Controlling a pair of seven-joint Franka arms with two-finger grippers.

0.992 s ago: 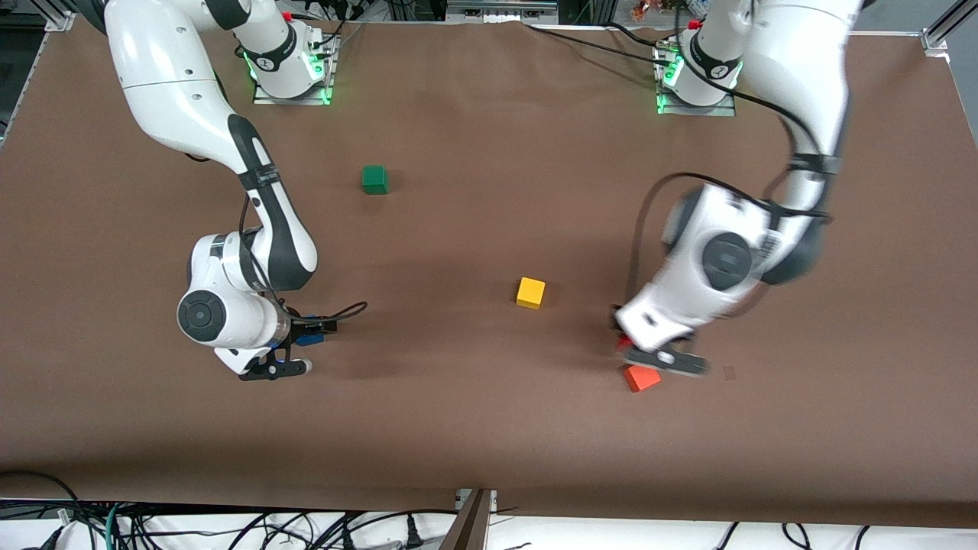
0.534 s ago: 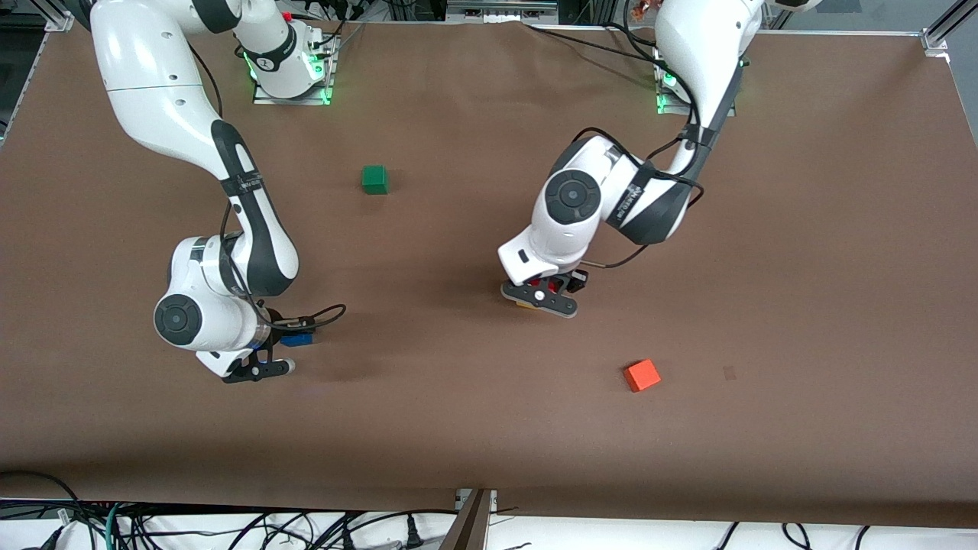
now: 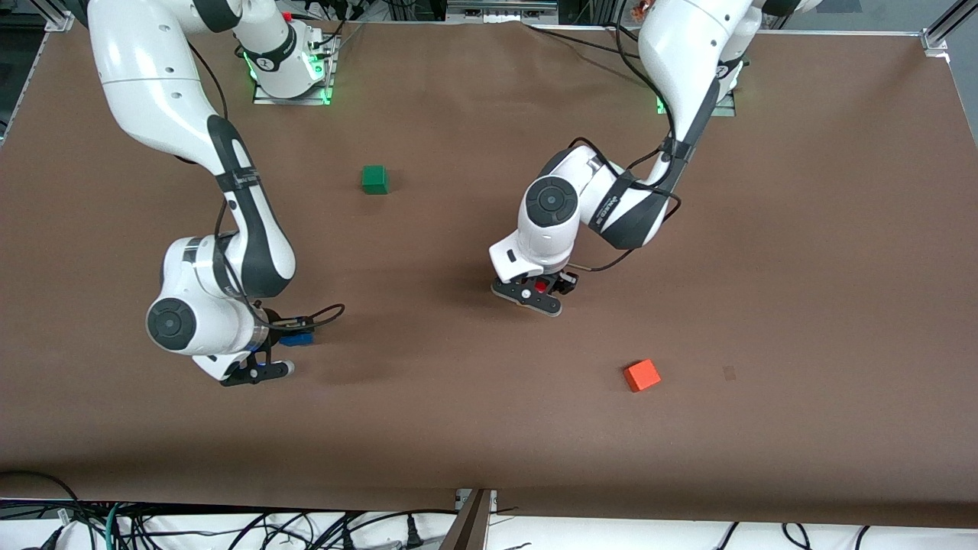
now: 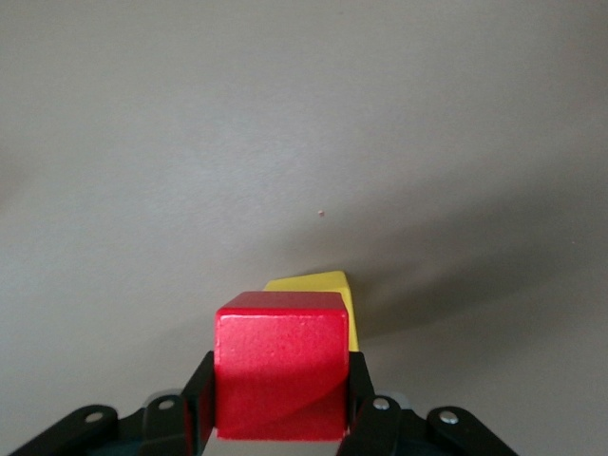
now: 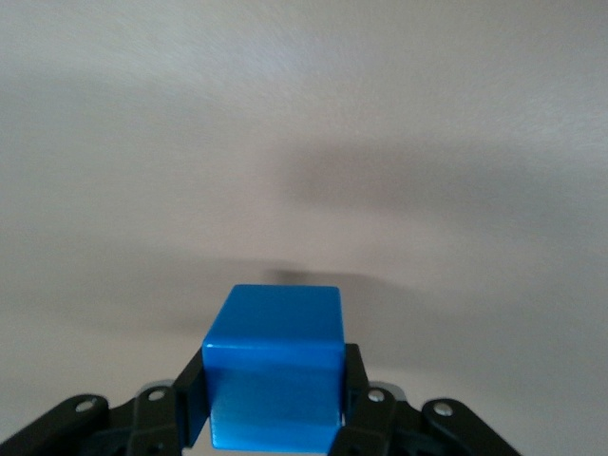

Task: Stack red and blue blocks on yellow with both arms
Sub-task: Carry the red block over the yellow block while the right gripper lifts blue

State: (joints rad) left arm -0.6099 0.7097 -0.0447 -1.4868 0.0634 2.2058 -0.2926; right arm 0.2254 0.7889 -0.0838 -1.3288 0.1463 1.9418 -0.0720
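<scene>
My left gripper [image 3: 543, 290] is shut on the red block [image 4: 280, 366] and holds it over the yellow block [image 4: 321, 288]. In the left wrist view the yellow block shows just past the red one, on the table, and I cannot tell whether they touch. In the front view the left hand hides the yellow block. My right gripper [image 3: 289, 341] is shut on the blue block [image 3: 297, 338] and holds it low over the table toward the right arm's end. The blue block [image 5: 275, 366] fills the space between the black fingers [image 5: 353, 389] in the right wrist view.
A green cube [image 3: 374, 179] sits on the brown table nearer the robots' bases. An orange cube [image 3: 642, 375] lies nearer the front camera than the left gripper, toward the left arm's end.
The left arm has carried the red block from beside the orange cube to over the yellow block. The right arm has drifted slightly toward its own end with the blue block.
</scene>
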